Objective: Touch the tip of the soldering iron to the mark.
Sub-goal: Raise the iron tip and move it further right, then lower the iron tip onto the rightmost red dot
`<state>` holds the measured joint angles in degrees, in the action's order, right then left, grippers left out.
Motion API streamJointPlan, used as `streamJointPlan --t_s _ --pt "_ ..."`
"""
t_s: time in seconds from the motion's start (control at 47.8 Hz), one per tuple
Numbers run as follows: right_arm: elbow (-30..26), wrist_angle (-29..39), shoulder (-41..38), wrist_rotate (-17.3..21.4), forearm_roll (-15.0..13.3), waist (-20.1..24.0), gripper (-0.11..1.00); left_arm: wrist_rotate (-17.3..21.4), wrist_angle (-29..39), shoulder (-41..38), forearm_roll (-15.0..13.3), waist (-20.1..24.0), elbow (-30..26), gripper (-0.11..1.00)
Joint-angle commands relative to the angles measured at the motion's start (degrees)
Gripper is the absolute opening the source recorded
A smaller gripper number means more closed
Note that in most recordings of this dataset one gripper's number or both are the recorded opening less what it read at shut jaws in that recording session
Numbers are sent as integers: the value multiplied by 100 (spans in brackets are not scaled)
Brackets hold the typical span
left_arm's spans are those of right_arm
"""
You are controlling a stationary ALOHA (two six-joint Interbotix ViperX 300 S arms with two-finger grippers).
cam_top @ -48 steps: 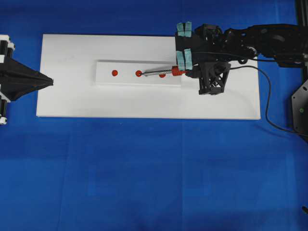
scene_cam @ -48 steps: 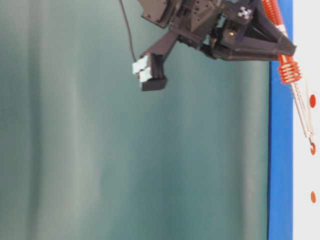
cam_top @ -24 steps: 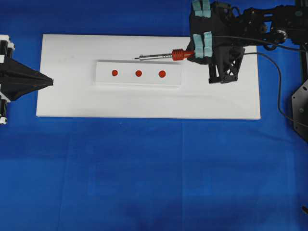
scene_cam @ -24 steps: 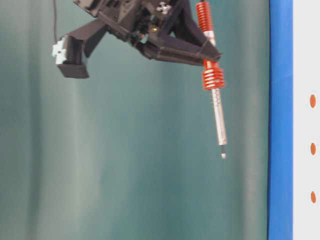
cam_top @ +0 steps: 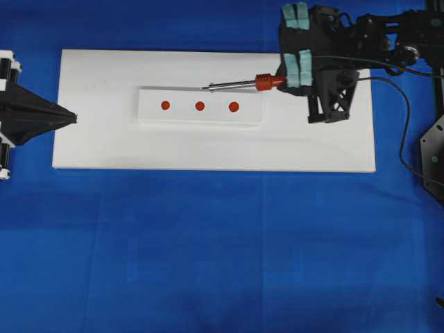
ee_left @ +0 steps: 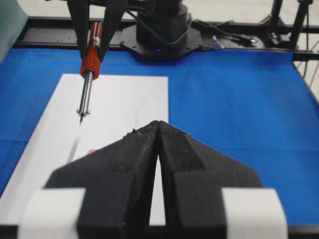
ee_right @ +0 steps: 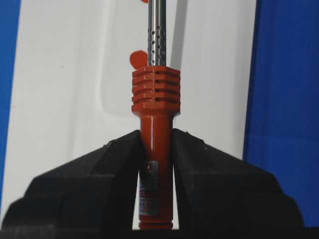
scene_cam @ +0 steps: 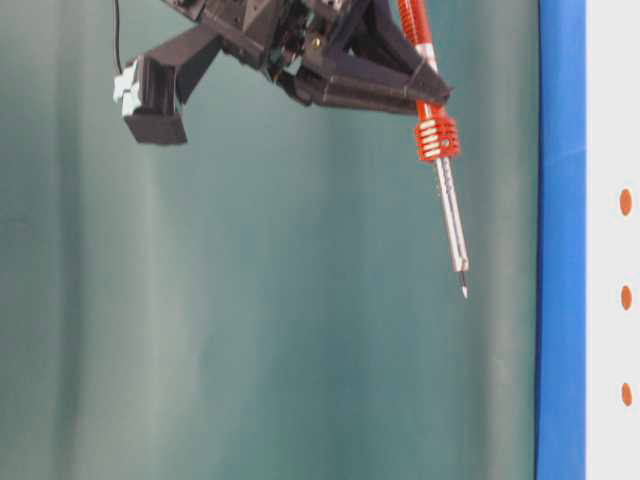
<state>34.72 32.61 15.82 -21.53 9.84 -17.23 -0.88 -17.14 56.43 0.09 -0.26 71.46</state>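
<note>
A blue cloth [cam_top: 208, 250] covers the worktop, and a white board [cam_top: 90, 139] lies on it toward the far edge. A smaller white block [cam_top: 180, 114] sits on the board's middle, carrying three red dots in a row: left dot [cam_top: 165, 105], middle dot [cam_top: 200, 106], right dot [cam_top: 234, 107]. A grey-green curtain [scene_cam: 250, 300] backs the table-level view; black frame rails [ee_left: 239, 30] run behind the cloth in the left wrist view.

The iron [cam_top: 263, 82] has an orange-red ribbed handle, a thin silver shaft with small holes and a dark pointed tip [cam_top: 206, 88]; a black cord [cam_top: 406, 139] trails off toward the board's right edge. The right gripper [ee_right: 155, 164] pinches the handle just behind the ribs. The iron hangs in the air, well clear of the board, over the block's far edge, tip slanting down toward the surface, touching no dot.

The left gripper [ee_left: 157, 130] sits at the board's left edge, fingers pressed together, holding nothing
</note>
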Motion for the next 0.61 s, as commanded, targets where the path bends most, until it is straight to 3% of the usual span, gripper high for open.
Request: streamJointPlan --t_s 0.0,0.272,0.586 --pt "79 -26 281 35 -18 -44 6 -9 -62 -18 0 9 -53 0" --pt "571 18 844 237 -123 -88 6 -9 -53 -18 9 9 -53 0" --pt "633 141 905 308 -149 -88 6 -9 -53 -18 0 9 -53 0"
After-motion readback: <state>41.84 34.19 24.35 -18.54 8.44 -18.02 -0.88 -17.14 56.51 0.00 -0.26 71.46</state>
